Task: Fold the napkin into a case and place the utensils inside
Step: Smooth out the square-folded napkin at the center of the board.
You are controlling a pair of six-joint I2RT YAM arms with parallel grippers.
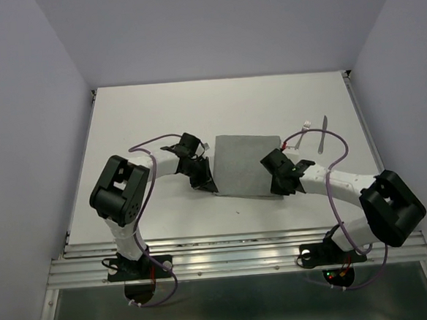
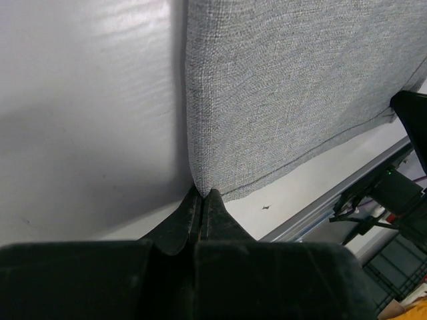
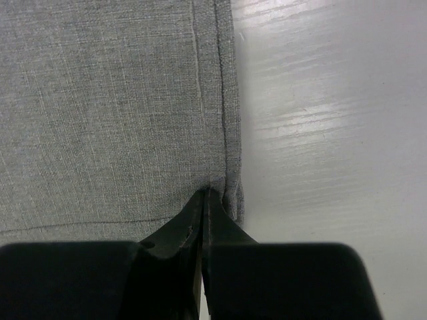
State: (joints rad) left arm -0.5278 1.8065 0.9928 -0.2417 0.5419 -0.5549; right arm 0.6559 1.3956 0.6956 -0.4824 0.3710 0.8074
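On the white bench (image 1: 159, 112), seen from above, the grey napkin (image 1: 247, 165) lies flat in the middle, between the two arms. The left end effector (image 1: 208, 185) is down at the napkin's near left corner. The right end effector (image 1: 281, 187) is down at its near right corner. A thin silver utensil (image 1: 324, 134) lies on the bench to the right of the napkin, well apart from it. It is too small to tell if it is the fork or the knife.

In the left wrist view, the left end effector (image 2: 202, 195) is closed, with its two black fingers (image 2: 180, 223) pressed together. The tips meet right at the corner of the napkin (image 2: 287, 87) and pinch it. The rest of the cloth lies flat on the bench (image 2: 87, 100).

In the right wrist view, the right end effector (image 3: 204, 195) is closed tight too. Its tips nip the napkin (image 3: 100, 100) just inside the cloth's right edge, near the corner. The cloth is a little puckered beside the tips. Bare bench (image 3: 333, 100) shows to the right of the napkin.
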